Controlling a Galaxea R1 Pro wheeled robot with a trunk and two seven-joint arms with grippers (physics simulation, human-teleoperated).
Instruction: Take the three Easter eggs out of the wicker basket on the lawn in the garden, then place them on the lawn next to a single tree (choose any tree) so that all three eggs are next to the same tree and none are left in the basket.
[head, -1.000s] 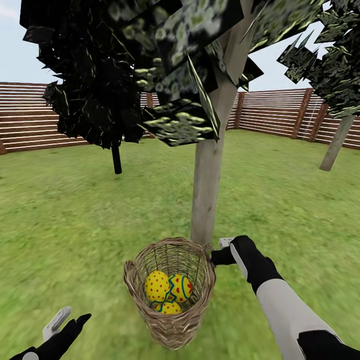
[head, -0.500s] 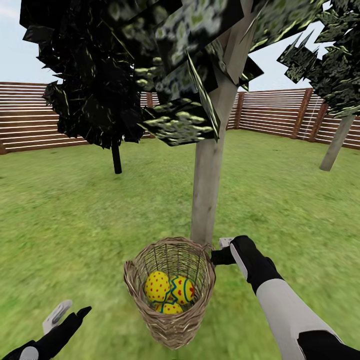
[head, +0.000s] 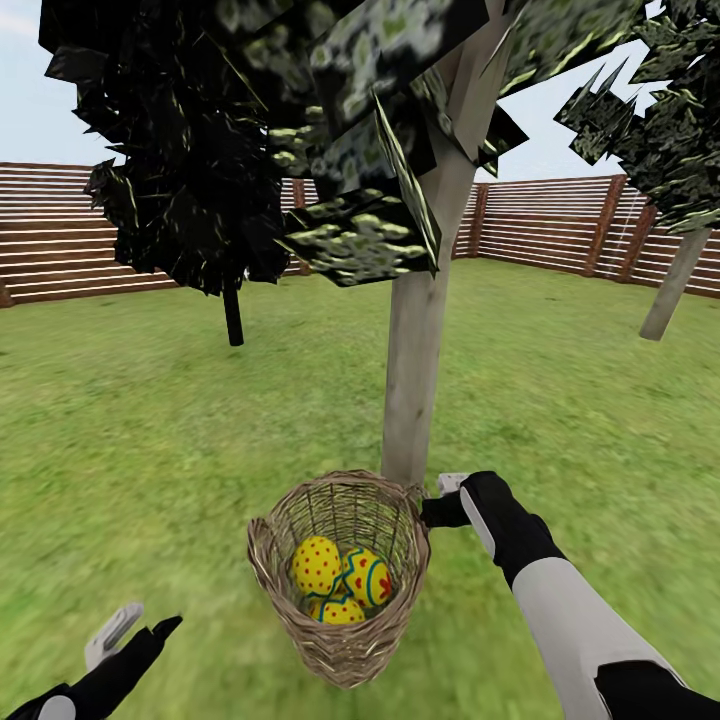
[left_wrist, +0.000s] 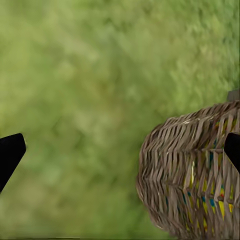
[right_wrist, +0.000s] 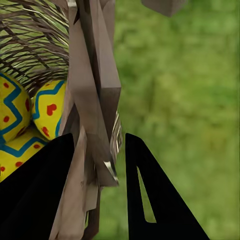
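Note:
The wicker basket (head: 345, 630) hangs tilted just in front of the pale tree trunk (head: 412, 390), over the lawn (head: 150, 450). Inside it lie three yellow Easter eggs (head: 316, 565), (head: 368, 578), (head: 338, 610). My right gripper (head: 432, 510) is shut on the loop handle at the basket's right rim. In the right wrist view the handle (right_wrist: 95, 100) sits between the black fingers (right_wrist: 155, 200), with the eggs (right_wrist: 50, 107) beside it. My left gripper (head: 135, 630) is open, low and left of the basket. From the left wrist, the basket wall (left_wrist: 190, 180) shows beside one fingertip (left_wrist: 10, 152).
A dark tree with a thin black trunk (head: 233, 315) stands farther back on the left. Another pale trunk (head: 675, 285) leans at the far right. A brown slat fence (head: 560, 225) rings the grass. Dark leaves (head: 360, 240) hang low over the basket.
The basket has risen slightly in my right gripper and the eggs have shifted a little inside it. My left gripper has stayed about level.

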